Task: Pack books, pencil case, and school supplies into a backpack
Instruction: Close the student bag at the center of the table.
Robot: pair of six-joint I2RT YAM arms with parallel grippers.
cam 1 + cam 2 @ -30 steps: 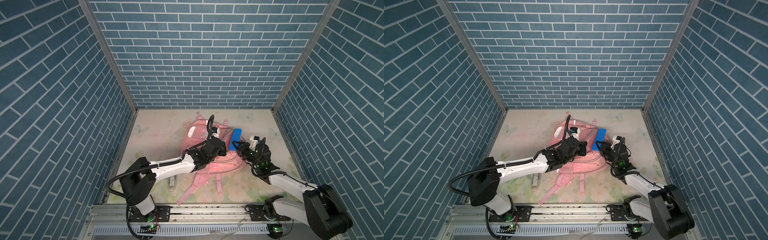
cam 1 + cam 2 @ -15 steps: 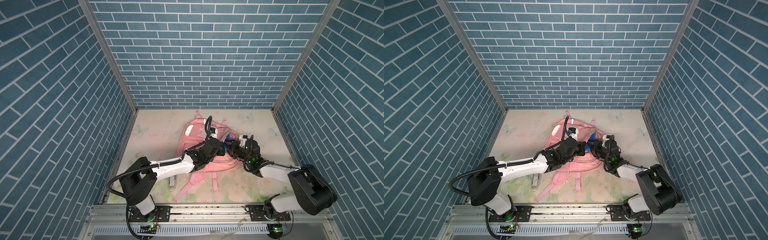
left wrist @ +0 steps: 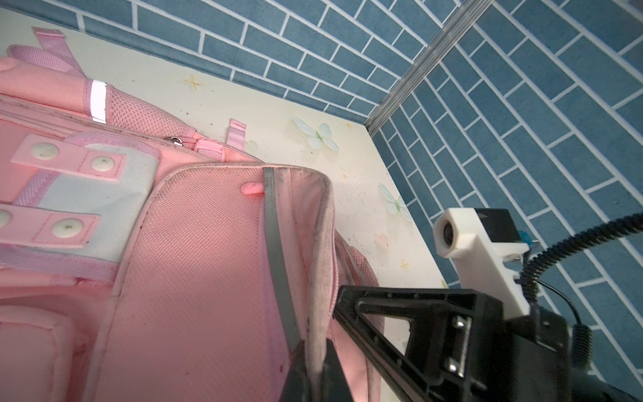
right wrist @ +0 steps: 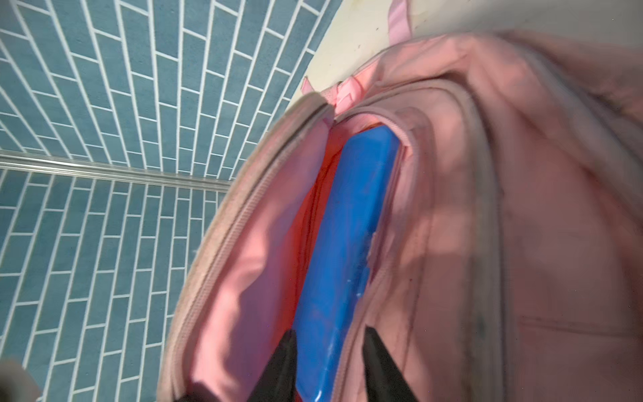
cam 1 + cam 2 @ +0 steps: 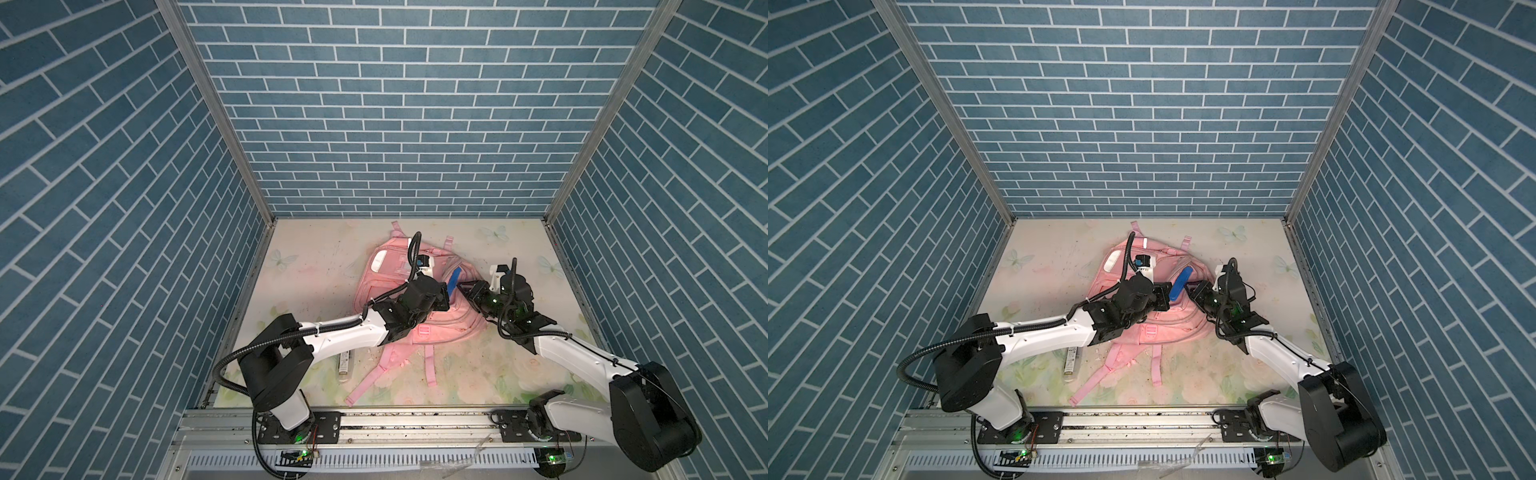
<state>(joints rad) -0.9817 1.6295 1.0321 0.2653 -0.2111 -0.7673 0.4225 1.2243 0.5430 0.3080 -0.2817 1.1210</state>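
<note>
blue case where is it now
In both top views the blue case pokes from the backpack's mouth, between the left end effector and the right end effector, whose fingers straddle it.

The blue pencil case is poking from the backpack, left pincer at its nine o'clock, right pincer at three.

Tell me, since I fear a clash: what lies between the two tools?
A blue case, poking from the open backpack, lies between the left tool and right tool; both top views show it.
</note>
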